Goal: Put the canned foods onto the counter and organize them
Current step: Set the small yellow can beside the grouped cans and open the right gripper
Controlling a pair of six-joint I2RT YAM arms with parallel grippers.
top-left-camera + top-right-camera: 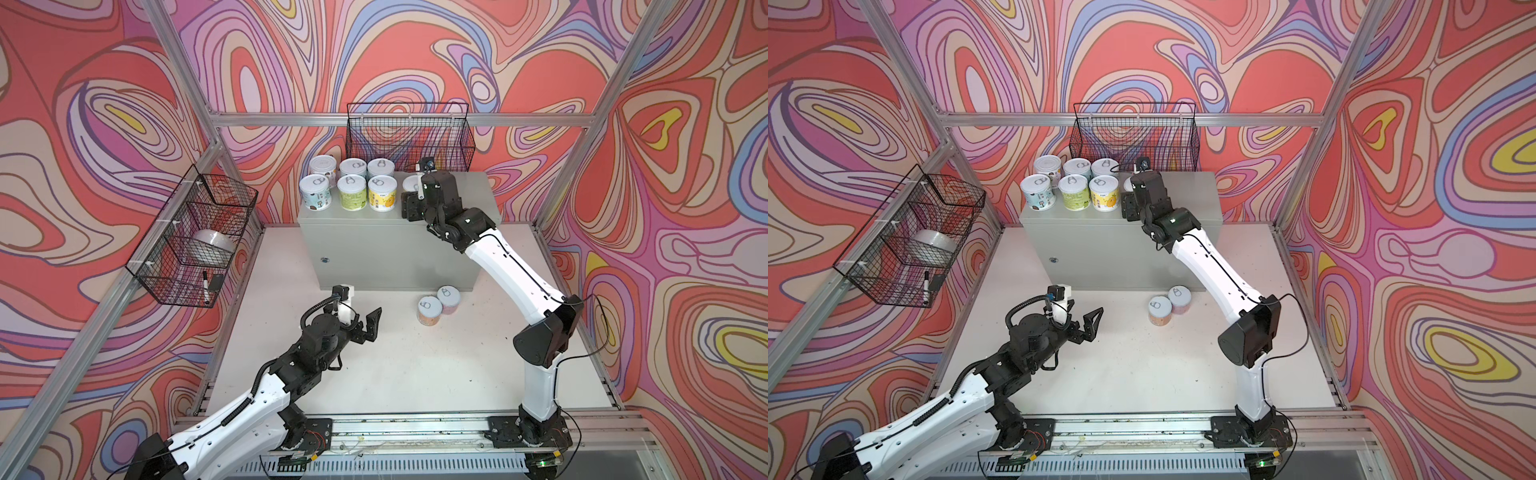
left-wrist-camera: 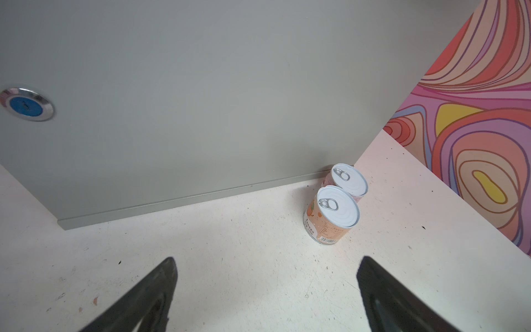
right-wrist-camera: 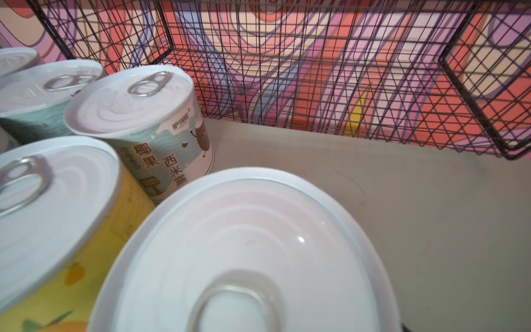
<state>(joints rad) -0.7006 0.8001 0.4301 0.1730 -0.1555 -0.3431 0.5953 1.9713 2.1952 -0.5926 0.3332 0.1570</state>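
Seventh can [image 3: 244, 244]: upright on the counter [image 1: 469, 195], just beside six cans [image 1: 353, 183] in two rows and directly under the right gripper [image 1: 412, 195]. That gripper's fingers are hidden, so its grip cannot be told, and its arm reaches up over the counter's front edge. Orange can [image 2: 333, 215] and pink can [image 2: 349, 179]: upright and touching on the table [image 1: 415, 374], ahead of the left gripper [image 2: 267, 258], which is spread wide and empty on a low arm; side wire basket [image 1: 166, 286]: pale round object [image 1: 214, 245] and marker [image 1: 205, 286].

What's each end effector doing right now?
Left end effector: open, empty.
Right end effector: at a can on the counter; open or gripping cannot be told.
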